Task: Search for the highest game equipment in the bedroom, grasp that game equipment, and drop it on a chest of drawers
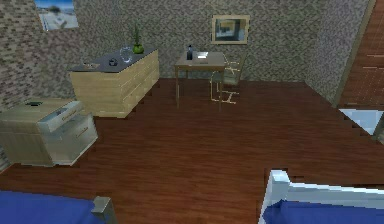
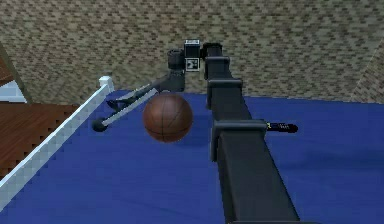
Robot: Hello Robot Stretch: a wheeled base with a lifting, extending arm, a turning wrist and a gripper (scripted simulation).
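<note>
The claw (image 2: 108,113) is hovering near the ball (image 2: 168,117) above the bed (image 2: 120,185); you cannot tell its grip. The far-left dresser (image 1: 115,85) drop is awaiting you.

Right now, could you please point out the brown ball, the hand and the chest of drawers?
brown ball (image 2: 168,117): arm side view, middle of its rounded face.
hand (image 2: 105,113): arm side view, midway between its fingertips.
chest of drawers (image 1: 125,88): forward view, its light wooden front.

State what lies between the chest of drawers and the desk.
In the forward view, only a narrow strip of bare wooden floor lies between the chest of drawers and the desk.
</note>
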